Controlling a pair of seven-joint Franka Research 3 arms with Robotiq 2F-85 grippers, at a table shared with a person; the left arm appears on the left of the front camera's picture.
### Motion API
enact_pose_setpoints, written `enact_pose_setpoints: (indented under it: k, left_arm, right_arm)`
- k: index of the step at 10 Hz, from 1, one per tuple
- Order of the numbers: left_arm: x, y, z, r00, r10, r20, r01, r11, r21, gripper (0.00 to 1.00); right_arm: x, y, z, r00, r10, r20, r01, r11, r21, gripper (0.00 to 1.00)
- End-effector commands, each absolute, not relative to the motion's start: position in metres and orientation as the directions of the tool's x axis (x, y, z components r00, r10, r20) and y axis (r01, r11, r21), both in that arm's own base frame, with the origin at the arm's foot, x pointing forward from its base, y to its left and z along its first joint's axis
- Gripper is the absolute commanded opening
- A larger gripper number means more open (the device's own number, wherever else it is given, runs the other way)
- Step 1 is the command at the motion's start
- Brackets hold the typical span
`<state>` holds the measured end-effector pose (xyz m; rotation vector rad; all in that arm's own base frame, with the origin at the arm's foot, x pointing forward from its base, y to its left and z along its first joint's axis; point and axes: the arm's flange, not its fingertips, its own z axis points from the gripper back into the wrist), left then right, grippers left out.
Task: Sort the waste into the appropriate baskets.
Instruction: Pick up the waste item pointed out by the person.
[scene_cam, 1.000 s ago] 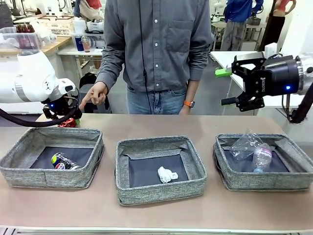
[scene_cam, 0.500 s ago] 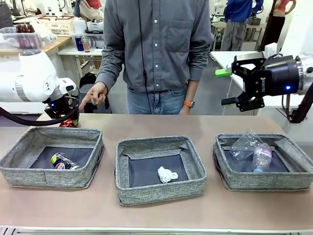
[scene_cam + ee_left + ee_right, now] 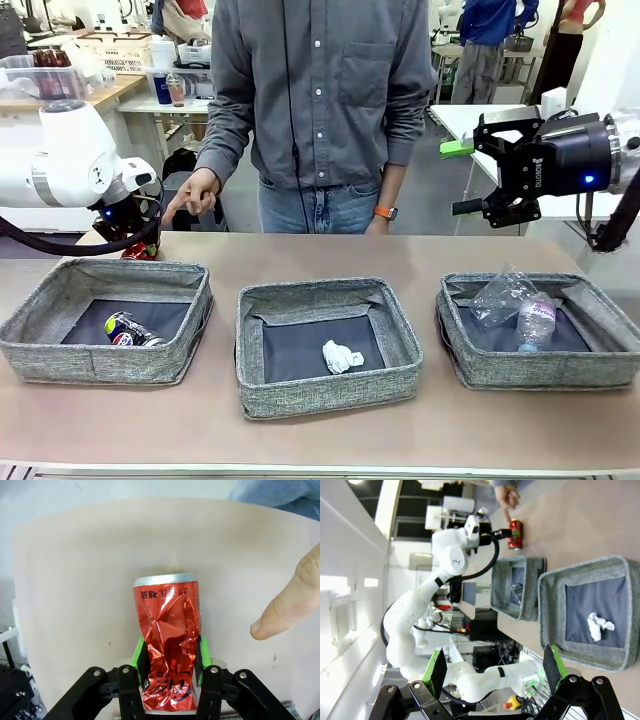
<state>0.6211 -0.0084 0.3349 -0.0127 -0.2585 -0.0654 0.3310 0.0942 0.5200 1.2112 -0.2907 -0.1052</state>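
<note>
Left hand [image 3: 169, 661] gripping crushed red can [image 3: 167, 647], tabletop

Both arms: glossy white rounded shells. Left arm [image 3: 70, 160] has a thick black cable looping under its wrist and a small blue LED just above that cable. Right gripper [image 3: 470, 178]: black body, white maker's print, blue LED, bright green pads. Left gripper [image 3: 169, 655]: black linkage, silver screws, green pads. Person: grey button-up shirt [image 3: 320, 85], blue jeans, orange wristband.
</note>
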Motion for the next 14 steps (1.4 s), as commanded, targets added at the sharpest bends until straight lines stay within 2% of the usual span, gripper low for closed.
enact_pose_setpoints:
  k: [1, 4, 5, 7, 9, 11, 12, 14]
  left_arm:
    - [0.621, -0.008, 0.329, 0.967, -0.048, 0.25, 0.043, 0.999, 0.026, 0.0]
    - [0.617, -0.004, 0.342, 0.966, 0.004, 0.258, -0.002, 1.0, -0.007, 0.0]
    - [0.609, 0.002, 0.363, 0.96, 0.035, 0.279, -0.027, 0.999, -0.031, 0.0]
    - [0.585, 0.012, 0.413, 0.956, 0.058, 0.289, -0.072, 0.997, 0.038, 0.0]
    - [0.554, 0.015, 0.464, 0.951, 0.109, 0.291, -0.091, 0.993, -0.073, 0.0]
    - [0.515, 0.016, 0.51, 0.956, 0.231, 0.179, -0.193, 0.96, -0.202, 0.0]
    - [0.492, 0.01, 0.529, 0.953, 0.27, 0.14, -0.247, 0.956, -0.16, 0.0]
    - [0.454, -0.024, 0.543, 0.937, 0.296, 0.183, -0.28, 0.954, -0.112, 0.0]
  right_arm:
    - [0.334, 0.096, 0.518, 0.954, -0.237, 0.185, -0.1, 0.33, 0.939, 1.0]
    - [0.334, 0.096, 0.518, 0.954, -0.237, 0.185, -0.1, 0.33, 0.939, 1.0]
    - [0.334, 0.096, 0.518, 0.954, -0.237, 0.185, -0.1, 0.33, 0.939, 1.0]
    - [0.334, 0.096, 0.518, 0.954, -0.237, 0.185, -0.1, 0.33, 0.939, 1.0]
    - [0.334, 0.096, 0.518, 0.954, -0.237, 0.185, -0.1, 0.33, 0.939, 1.0]
    - [0.334, 0.096, 0.518, 0.954, -0.237, 0.185, -0.1, 0.33, 0.939, 1.0]
    - [0.334, 0.096, 0.518, 0.954, -0.237, 0.185, -0.1, 0.33, 0.939, 1.0]
    - [0.334, 0.096, 0.518, 0.954, -0.237, 0.185, -0.1, 0.33, 0.939, 1.0]
